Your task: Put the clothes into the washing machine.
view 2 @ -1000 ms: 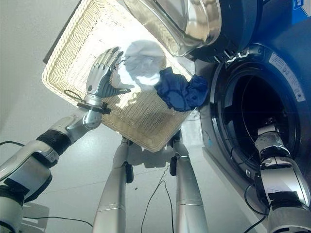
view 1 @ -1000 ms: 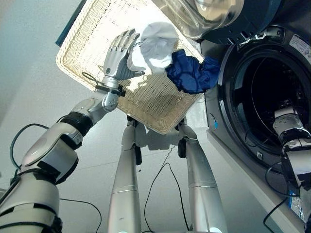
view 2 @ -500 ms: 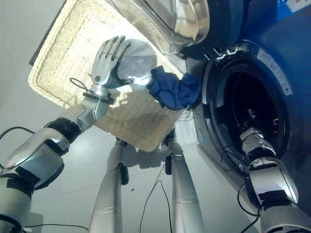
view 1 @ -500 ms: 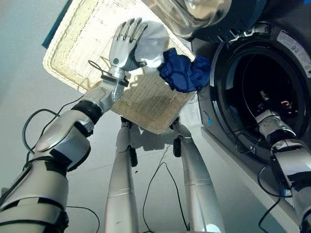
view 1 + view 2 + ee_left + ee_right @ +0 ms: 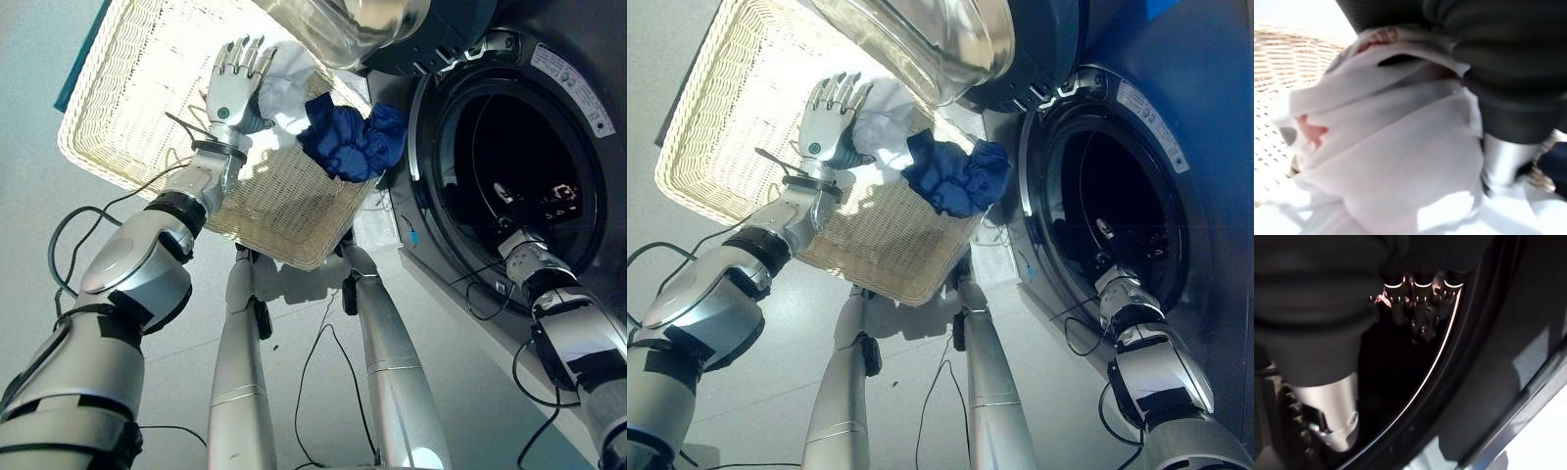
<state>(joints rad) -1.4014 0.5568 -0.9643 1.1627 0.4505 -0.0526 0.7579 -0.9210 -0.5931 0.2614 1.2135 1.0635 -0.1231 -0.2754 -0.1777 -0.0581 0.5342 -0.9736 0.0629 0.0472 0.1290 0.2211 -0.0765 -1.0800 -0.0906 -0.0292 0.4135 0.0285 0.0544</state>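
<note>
Nothing printed can be read. A pale label point(image 5: 575, 76) sits on the front of the washing machine point(image 5: 588, 157), at the upper right of the left eye view, just outside the door ring; it carries rows of print too small to make out. A bright blue sticker point(image 5: 1166, 8) shows at the top right edge of the right eye view, with no legible marks.

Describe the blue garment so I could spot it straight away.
Start at the wicker basket beside the washing machine. At the basket's edge nearest the machine lies the blue garment, crumpled. Its neighbour is white cloth; only this one is dark blue.
</note>
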